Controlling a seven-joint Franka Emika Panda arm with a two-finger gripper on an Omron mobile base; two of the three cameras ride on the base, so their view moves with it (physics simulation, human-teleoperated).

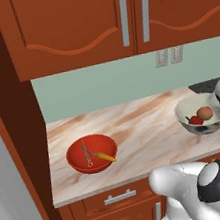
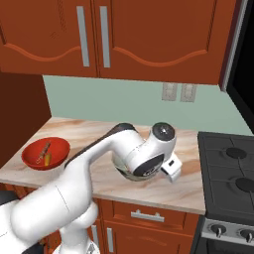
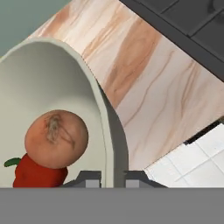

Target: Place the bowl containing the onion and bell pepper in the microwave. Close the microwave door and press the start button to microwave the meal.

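Observation:
The bowl [image 1: 202,126], cream-white and deep, stands on the marble counter near its right end. In it lie the onion [image 1: 204,113] and the red bell pepper [image 1: 196,120]. In the hand view my gripper [image 3: 113,180] straddles the rim of the bowl [image 3: 65,74], one fingertip [image 3: 90,179] inside and one outside, both pressed against the wall. The onion [image 3: 56,139] rests partly on the bell pepper [image 3: 37,175] just inside that rim. In the right base view my arm covers most of the bowl [image 2: 128,175]. The microwave door [image 2: 242,59] is a black panel with a silver strip at the upper right edge.
A smaller red bowl [image 1: 91,153] holding a yellow-orange stick sits at the left of the counter [image 1: 145,126]. A black stove [image 2: 228,168] adjoins the counter on the right. Red-brown cupboards [image 1: 91,18] hang overhead, and drawers sit below the counter's front edge.

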